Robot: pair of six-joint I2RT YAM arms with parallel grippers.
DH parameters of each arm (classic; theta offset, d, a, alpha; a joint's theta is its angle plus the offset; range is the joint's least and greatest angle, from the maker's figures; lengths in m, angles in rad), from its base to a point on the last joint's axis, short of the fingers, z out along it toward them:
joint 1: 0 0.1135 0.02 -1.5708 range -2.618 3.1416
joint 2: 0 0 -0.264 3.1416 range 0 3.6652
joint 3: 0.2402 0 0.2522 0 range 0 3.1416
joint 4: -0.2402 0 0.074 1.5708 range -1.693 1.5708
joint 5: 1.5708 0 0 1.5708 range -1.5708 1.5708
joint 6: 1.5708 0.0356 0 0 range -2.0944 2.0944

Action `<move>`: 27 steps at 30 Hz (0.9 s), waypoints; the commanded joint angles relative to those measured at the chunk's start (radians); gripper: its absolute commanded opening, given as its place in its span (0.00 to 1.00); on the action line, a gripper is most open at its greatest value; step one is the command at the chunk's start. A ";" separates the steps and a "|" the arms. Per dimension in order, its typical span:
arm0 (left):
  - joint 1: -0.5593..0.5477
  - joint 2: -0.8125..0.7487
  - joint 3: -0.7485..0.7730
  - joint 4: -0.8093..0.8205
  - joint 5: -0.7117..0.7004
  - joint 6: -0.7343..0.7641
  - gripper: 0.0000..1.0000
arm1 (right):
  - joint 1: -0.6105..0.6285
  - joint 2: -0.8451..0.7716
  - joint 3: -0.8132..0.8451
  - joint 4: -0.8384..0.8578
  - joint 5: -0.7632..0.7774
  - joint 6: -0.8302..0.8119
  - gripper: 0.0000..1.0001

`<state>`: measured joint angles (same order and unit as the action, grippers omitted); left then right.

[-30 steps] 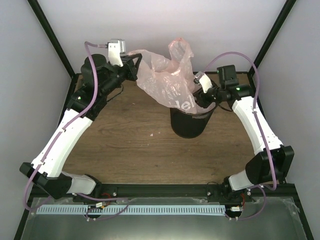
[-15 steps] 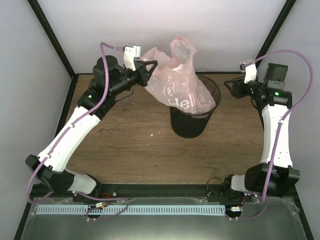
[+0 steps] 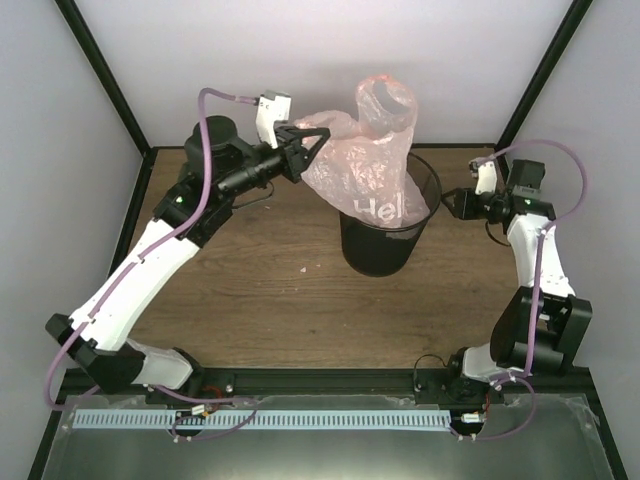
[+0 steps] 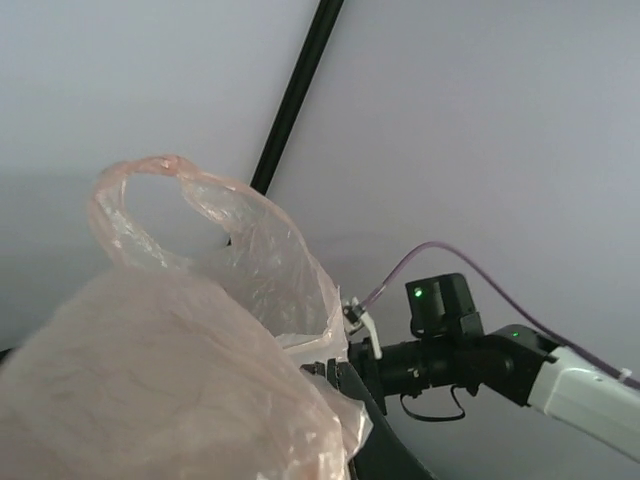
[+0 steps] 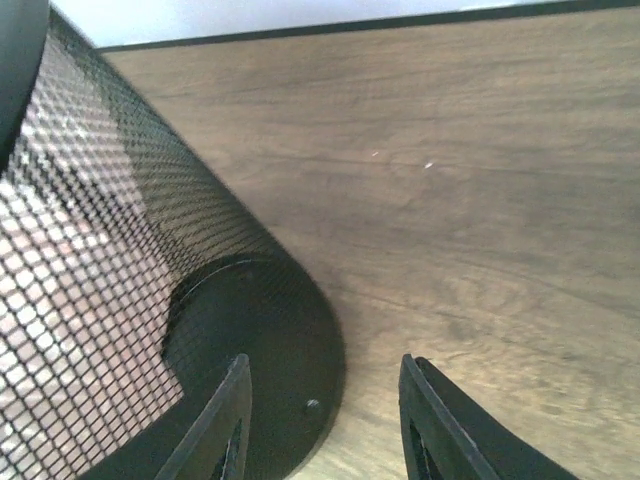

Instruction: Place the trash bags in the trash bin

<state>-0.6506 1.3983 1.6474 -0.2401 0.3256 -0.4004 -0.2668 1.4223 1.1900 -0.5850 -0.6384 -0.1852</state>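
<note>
Since the left gripper (image 3: 304, 150) is being held shut on the near-left edge of the trash bag (image 3: 365, 175), that side of the pink thing is being held up from that 1 pinch point, high above the table (image 3: 250, 285). Nothing else is being gripped by it.

Only the bottom of the bag, the part with the white lettering, is being lowered into the mouth of the trash bin (image 3: 380, 250). The rest is being puffed up well above the rim, with 1 handle loop (image 3: 405, 115) being stuck straight up at the top.

Over on the other side, the right gripper (image 3: 452, 203) is being moved just beside the bin's right wall, jaws partly open and nothing being held between them. From its wrist view, mesh, the bin's base and the wooden table top are being seen past the 2 fingers.

What could go wrong, as a guess:
- If the bag is being let go now, so much of it is being left above the rim that it could spring back out or be draped over the edge.
- If the bag is being dragged sideways while it is touching the rim, a light bin like that could be tipped.
- The right gripper is being kept so close that the bin could be nudged by it.
</note>
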 commanded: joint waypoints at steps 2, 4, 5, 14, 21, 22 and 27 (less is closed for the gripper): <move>-0.003 -0.092 -0.039 -0.001 -0.024 0.009 0.04 | 0.031 -0.005 -0.069 0.021 -0.176 -0.064 0.42; -0.003 -0.100 -0.055 -0.008 -0.024 0.010 0.04 | 0.077 -0.026 -0.108 0.017 -0.199 -0.107 0.42; -0.003 -0.099 -0.062 -0.012 -0.020 0.009 0.04 | 0.110 -0.044 -0.124 0.019 -0.206 -0.123 0.42; -0.003 -0.090 -0.192 0.033 -0.022 0.006 0.04 | 0.252 -0.145 -0.206 -0.049 -0.269 -0.237 0.43; -0.003 -0.065 -0.249 0.058 -0.009 -0.005 0.04 | 0.251 -0.215 -0.234 -0.112 -0.251 -0.301 0.45; -0.003 -0.059 -0.252 0.064 -0.002 -0.012 0.04 | 0.247 -0.214 -0.226 -0.120 -0.234 -0.300 0.45; -0.005 -0.047 -0.249 0.079 0.036 -0.042 0.04 | 0.093 -0.162 -0.146 -0.084 -0.230 -0.231 0.44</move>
<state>-0.6506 1.3430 1.3998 -0.2104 0.3233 -0.4160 -0.0589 1.2282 0.9585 -0.6876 -0.8742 -0.4522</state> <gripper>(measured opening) 0.041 0.445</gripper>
